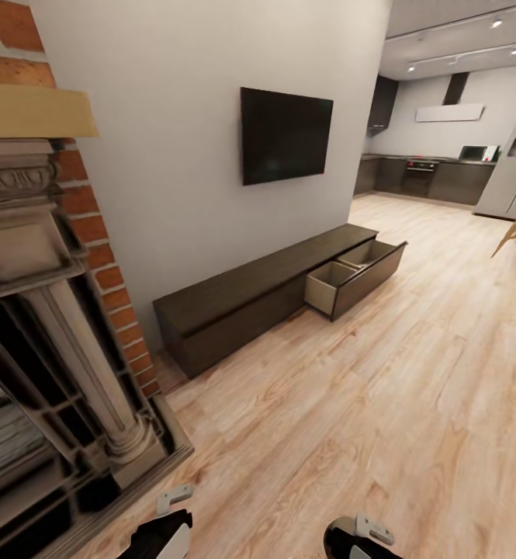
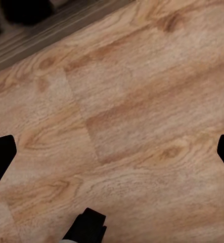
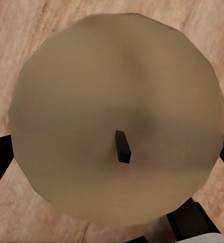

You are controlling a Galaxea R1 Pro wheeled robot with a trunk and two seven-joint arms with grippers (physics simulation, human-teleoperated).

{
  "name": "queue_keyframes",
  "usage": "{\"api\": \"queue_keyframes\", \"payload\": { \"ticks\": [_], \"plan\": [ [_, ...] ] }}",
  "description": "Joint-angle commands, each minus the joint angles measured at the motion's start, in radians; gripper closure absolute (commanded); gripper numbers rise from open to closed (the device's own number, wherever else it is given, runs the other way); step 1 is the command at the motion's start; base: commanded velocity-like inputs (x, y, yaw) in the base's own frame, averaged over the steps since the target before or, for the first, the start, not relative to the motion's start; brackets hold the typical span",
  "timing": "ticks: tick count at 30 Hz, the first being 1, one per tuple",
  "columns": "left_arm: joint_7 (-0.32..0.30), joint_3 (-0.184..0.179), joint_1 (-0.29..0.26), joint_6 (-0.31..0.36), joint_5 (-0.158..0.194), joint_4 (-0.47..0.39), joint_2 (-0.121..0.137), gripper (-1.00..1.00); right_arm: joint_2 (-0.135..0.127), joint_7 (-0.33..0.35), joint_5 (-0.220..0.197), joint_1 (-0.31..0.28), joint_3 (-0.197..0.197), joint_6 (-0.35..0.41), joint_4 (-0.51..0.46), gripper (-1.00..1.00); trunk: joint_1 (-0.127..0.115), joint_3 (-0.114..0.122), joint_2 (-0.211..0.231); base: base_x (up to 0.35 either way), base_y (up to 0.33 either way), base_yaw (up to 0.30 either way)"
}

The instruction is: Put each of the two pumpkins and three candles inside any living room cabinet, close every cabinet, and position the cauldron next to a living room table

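Note:
A candle (image 3: 112, 91), a pale beige round top with a short dark wick, sits between the fingers of my right gripper (image 3: 112, 154), which is shut on it above the wood floor. My left gripper (image 2: 112, 152) is open, its dark fingers (image 2: 0, 152) spread wide over bare floor. Both grippers peek in at the head view's lower edge, the left gripper (image 1: 164, 532) and the right gripper (image 1: 358, 536). The long dark brown cabinet (image 1: 250, 291) runs along the white wall ahead. At its far right end a drawer (image 1: 358, 276) stands pulled out, and the pale inside that I can see holds nothing.
A brick and stone fireplace (image 1: 48, 326) stands close on my left, its hearth edge (image 2: 51, 30) near my left gripper. A black TV (image 1: 285, 134) hangs above the cabinet. Wood floor (image 1: 382, 404) stretches ahead and right toward the grey kitchen (image 1: 428, 175).

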Motion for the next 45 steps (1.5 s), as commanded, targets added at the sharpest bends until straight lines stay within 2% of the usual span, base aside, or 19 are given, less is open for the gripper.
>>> {"api": "queue_keyframes", "payload": {
  "ticks": [1,21,23,25,28,45],
  "plan": [
    [0.008,-0.007,0.0,0.005,0.005,-0.002,0.001,-1.0,0.0,-0.005,-0.011,-0.001,0.009,-0.002,-0.001,1.0,0.0,-0.001,0.0,0.0,0.0,-0.277],
    [0.008,-0.007,0.0,0.005,0.003,-0.002,0.001,-1.0,-0.001,-0.006,-0.013,-0.001,0.009,-0.002,0.0,1.0,0.0,-0.001,0.0,0.0,0.0,-0.278],
    [0.008,-0.007,0.0,0.005,0.003,-0.002,0.001,-1.0,-0.001,-0.006,-0.024,-0.001,0.009,-0.002,0.0,1.0,0.0,-0.001,0.0,0.0,0.0,-0.278],
    [0.008,-0.007,0.0,0.005,0.003,-0.002,0.001,-1.0,-0.001,-0.006,-0.06,0.0,0.01,-0.001,0.0,1.0,0.0,-0.001,0.0,0.0,0.0,-0.278],
    [0.008,-0.007,0.0,0.005,0.003,-0.002,0.001,-1.0,-0.003,-0.006,-0.076,-0.001,0.01,-0.001,0.0,1.0,0.0,-0.001,0.0,0.0,0.0,-0.278],
    [0.008,-0.007,0.0,0.005,0.005,-0.002,0.001,-1.0,-0.002,-0.008,-0.082,-0.001,0.01,-0.001,0.0,1.0,0.0,-0.001,0.0,0.0,0.0,-0.278]
  ]
}}
